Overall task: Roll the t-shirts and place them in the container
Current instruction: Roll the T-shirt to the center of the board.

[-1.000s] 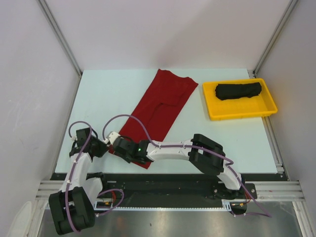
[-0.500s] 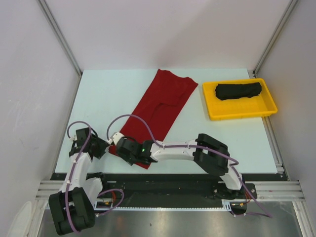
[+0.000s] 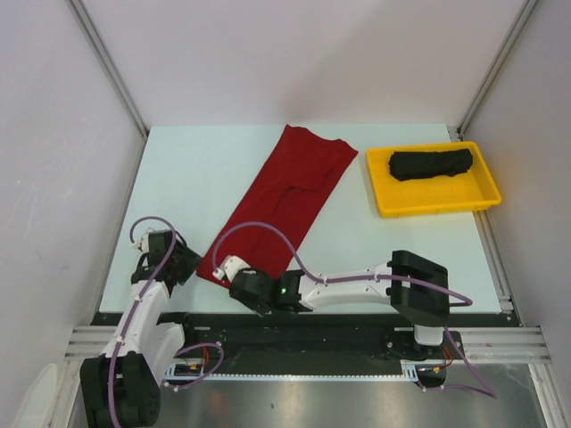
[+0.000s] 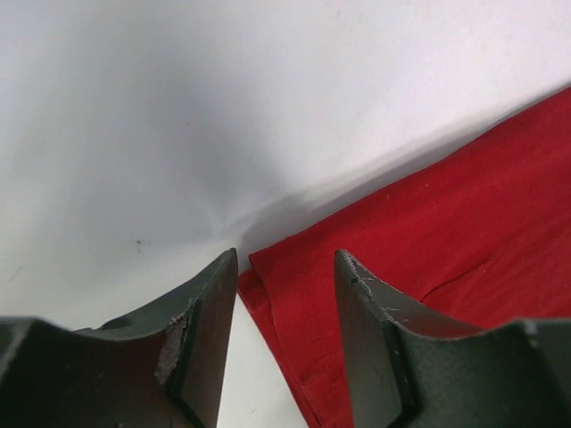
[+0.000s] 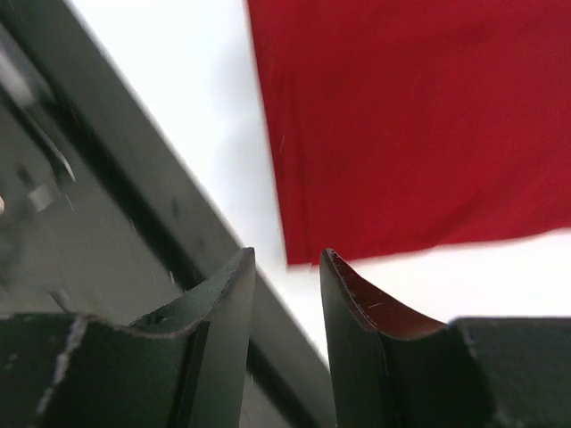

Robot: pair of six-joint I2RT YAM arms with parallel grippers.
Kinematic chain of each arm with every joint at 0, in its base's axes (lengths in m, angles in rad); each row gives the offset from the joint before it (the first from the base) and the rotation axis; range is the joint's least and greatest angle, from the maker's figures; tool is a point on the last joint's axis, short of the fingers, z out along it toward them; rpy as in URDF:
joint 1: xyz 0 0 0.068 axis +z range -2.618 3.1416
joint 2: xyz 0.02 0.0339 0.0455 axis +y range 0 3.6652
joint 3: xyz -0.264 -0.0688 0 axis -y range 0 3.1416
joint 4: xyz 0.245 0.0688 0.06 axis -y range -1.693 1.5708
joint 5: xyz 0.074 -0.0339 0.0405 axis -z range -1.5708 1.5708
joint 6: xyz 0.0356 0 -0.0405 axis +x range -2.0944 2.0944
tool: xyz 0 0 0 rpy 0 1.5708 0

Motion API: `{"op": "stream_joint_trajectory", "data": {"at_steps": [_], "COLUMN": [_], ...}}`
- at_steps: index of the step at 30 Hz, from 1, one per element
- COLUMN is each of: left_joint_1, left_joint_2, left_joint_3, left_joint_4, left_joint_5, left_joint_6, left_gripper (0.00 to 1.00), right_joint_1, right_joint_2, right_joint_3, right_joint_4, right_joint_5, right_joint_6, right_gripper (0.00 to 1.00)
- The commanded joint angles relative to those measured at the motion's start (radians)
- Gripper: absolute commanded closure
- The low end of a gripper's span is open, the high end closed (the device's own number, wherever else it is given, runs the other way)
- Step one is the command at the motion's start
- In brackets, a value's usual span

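Observation:
The deep red t-shirt (image 3: 290,196) lies flat as a long folded strip, running diagonally from the table's back middle to its near left. A black t-shirt (image 3: 431,164) sits rolled up in the yellow tray (image 3: 482,198). My left gripper (image 3: 190,265) is open at the strip's near left corner. In the left wrist view that gripper (image 4: 285,260) has the red t-shirt (image 4: 428,223) corner lying loose between its fingers. My right gripper (image 3: 241,278) is open at the strip's near end. In its own view the right gripper (image 5: 287,256) stands just short of the red t-shirt (image 5: 401,125) edge, holding nothing.
The white table (image 3: 196,178) ends in a dark rail (image 3: 294,330) at the near edge, close under my right gripper, and that rail (image 5: 134,178) shows in the right wrist view. Grey walls close in the left, right and back sides.
Both grippers have gone from shut to open at the red shirt's near end. The right arm has drawn back toward the near edge, its elbow swinging right. The shirt lies as before.

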Motion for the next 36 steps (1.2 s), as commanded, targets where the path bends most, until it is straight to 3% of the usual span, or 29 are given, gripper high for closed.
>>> {"op": "stream_joint_trajectory", "data": {"at_steps": [1,13,19,26,31,36], "left_joint_1": [-0.025,-0.033,-0.034,-0.036,-0.040,-0.050], "left_joint_2": [-0.010,-0.010,0.007,0.027,0.046,0.047], "left_joint_3": [-0.018,-0.018,-0.012,-0.021,-0.030,-0.024], "left_joint_4": [0.050,0.067,0.070,0.095,0.128,0.115], "left_joint_5": [-0.041,-0.049,-0.052,-0.053,-0.046,-0.064], "left_joint_6": [-0.018,-0.012,-0.007,-0.004,-0.003,-0.003], "left_gripper": [0.50,0.55,0.55,0.57,0.71,0.85], "right_joint_1": [0.022,0.030,0.016,-0.010,-0.022,-0.025], "right_joint_2": [0.004,0.041,0.081,0.093,0.075,0.047], "right_joint_3": [-0.042,-0.045,-0.045,-0.050,-0.056,-0.056], "right_joint_4": [-0.020,0.026,0.049,0.055,0.058,0.057], "right_joint_5": [0.027,0.090,0.082,0.077,0.065,0.048], "right_joint_6": [0.007,-0.027,-0.057,-0.065,-0.070,-0.077], "right_gripper": [0.59,0.48,0.49,0.62,0.79,0.89]}}
